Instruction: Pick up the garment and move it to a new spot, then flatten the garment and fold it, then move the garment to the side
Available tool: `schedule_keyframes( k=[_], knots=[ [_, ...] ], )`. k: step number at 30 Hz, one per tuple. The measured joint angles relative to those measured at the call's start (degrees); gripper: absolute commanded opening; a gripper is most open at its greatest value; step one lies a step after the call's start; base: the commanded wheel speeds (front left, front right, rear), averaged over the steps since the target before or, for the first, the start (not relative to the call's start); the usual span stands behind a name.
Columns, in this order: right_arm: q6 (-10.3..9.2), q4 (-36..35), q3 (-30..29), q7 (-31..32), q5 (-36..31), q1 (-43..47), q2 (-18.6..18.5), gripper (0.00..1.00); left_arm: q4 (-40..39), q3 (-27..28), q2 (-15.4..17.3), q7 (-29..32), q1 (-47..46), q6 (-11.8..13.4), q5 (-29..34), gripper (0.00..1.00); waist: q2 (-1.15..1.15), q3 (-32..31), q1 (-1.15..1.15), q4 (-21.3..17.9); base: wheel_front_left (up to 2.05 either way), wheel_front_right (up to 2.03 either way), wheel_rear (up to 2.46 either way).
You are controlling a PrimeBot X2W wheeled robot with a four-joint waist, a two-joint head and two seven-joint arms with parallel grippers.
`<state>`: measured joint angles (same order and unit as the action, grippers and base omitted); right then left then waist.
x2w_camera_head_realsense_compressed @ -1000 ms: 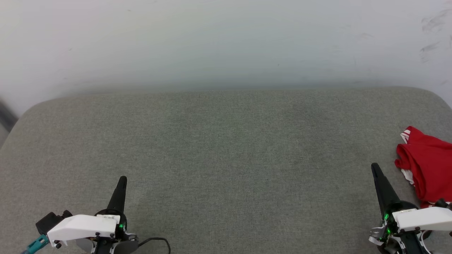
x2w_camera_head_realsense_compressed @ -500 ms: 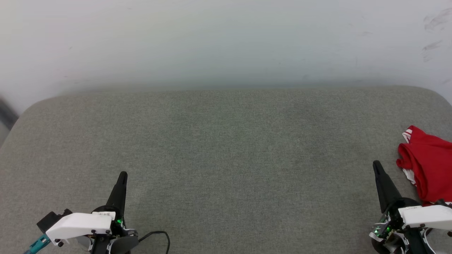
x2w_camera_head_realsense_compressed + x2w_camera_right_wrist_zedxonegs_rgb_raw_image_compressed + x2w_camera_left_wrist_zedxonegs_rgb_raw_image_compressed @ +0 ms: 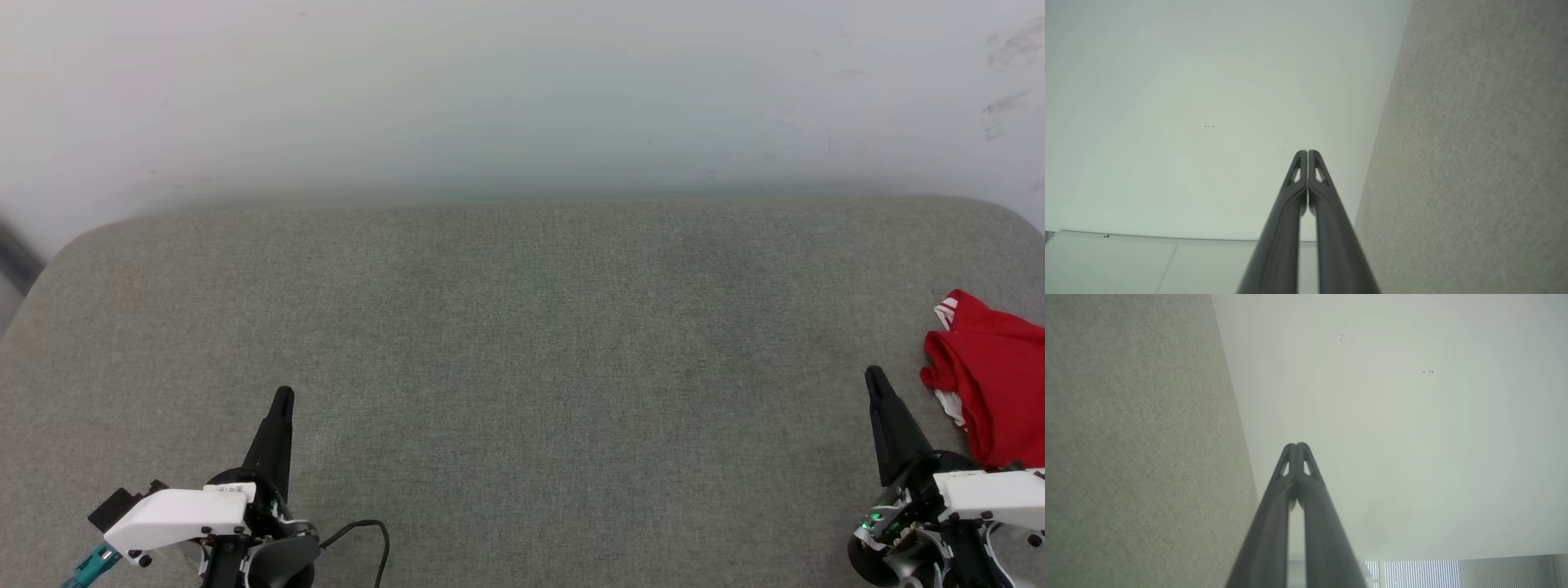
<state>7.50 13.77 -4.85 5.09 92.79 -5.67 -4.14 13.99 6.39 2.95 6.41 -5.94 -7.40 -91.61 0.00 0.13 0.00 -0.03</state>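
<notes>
The garment [image 3: 1000,384], bright red with a bit of white-and-red stripe trim, lies folded on the grey cushion at the far right edge of the head view, partly cut off by the frame. My right gripper [image 3: 875,377] is shut and empty, its tip just left of the garment and apart from it; its own view shows the fingertips [image 3: 1307,154] pressed together. My left gripper [image 3: 282,397] is at the lower left, far from the garment. It too is shut with nothing held, the fingertips [image 3: 1295,446] touching.
A wide grey fabric cushion [image 3: 522,367] spans the head view, with a pale wall [image 3: 522,98] behind it. A thin black cable [image 3: 359,529] loops on the cushion beside the left wrist.
The whole head view has shifted slightly, so the camera has moved. Both grippers stay shut, and the garment lies as before.
</notes>
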Motion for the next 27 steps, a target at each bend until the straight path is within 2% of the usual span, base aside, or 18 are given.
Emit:
schedule_keyframes(
  k=[27],
  knots=[
    [0.00, 0.30, -0.45, 0.48, 0.66, -0.14, 0.33, 0.00, 0.10, 0.23, -0.10, 0.23, -0.16, -0.11, -0.75, 0.00, 0.00, 0.05, 0.00, 0.03, 0.00, 0.00, 0.00]
  ],
)
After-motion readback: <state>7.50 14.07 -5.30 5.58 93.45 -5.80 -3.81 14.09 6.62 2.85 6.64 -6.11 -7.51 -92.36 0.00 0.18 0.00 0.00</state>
